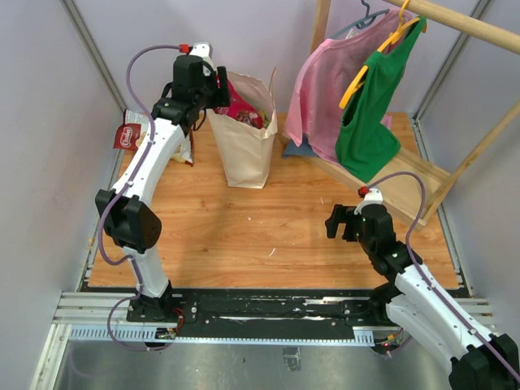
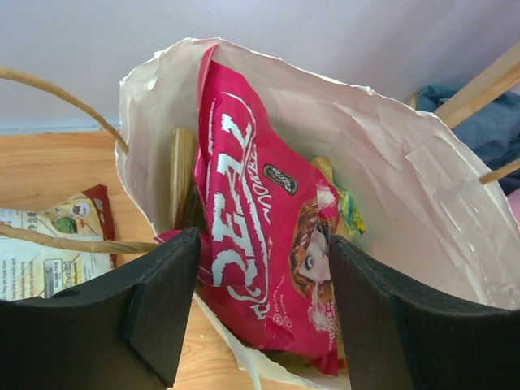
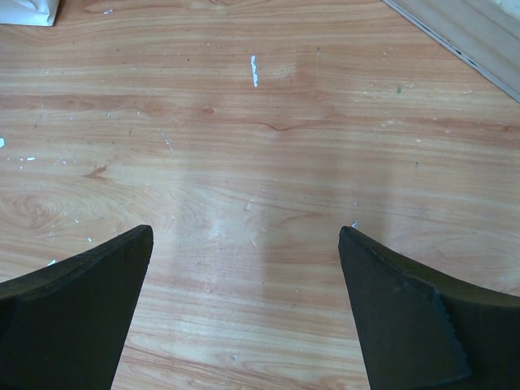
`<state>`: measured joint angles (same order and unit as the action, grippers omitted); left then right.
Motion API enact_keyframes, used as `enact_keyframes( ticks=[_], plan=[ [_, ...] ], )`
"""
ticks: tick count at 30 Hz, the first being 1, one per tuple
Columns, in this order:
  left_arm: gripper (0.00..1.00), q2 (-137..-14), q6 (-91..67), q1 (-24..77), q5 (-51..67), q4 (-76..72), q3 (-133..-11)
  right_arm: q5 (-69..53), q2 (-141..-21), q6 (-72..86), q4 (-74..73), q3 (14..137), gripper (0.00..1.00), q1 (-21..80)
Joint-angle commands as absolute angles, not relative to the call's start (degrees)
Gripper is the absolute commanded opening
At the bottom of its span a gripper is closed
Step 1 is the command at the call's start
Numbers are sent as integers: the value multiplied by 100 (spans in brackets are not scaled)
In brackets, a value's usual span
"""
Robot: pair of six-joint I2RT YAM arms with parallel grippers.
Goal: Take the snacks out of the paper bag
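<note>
Left wrist view: the left gripper (image 2: 264,244) hangs at the mouth of the paper bag (image 2: 406,187). Its jaws are spread either side of the magenta snack packet (image 2: 252,203) standing upright inside, lined up to pinch it (whether the pads already touch it is hard to tell). A red-white packet (image 1: 127,135) lies on the table (image 1: 284,227) beside the bag. The right gripper (image 3: 246,231) hovers well apart, jaws wide and holding nothing, likely to keep clear.

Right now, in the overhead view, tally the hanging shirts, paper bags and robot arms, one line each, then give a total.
Hanging shirts: 2 (pink shirt, green shirt)
Paper bag: 1
Robot arms: 2 (left arm, right arm)
Total: 5
</note>
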<state>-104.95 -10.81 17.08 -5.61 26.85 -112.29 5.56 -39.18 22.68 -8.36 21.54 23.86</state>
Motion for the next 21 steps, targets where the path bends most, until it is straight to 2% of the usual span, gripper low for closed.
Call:
enact_keyframes(
  ticks=[1,11,16,21],
  plan=[
    [68,-10489,-895,1723,-881,2727,-11398,626,-3902,2253,-810,2044,98,2461],
    [69,-10599,-615,1721,-1174,2726,-11551,615,-3905,2262,-760,1981,98,2465],
    [56,-10738,-513,1723,-1019,2819,-11588,623,-4004,2265,-697,1935,98,2461],
    [50,-10781,-506,1723,-993,2778,-11492,633,-4130,2284,-489,1773,98,2461]
  ],
)
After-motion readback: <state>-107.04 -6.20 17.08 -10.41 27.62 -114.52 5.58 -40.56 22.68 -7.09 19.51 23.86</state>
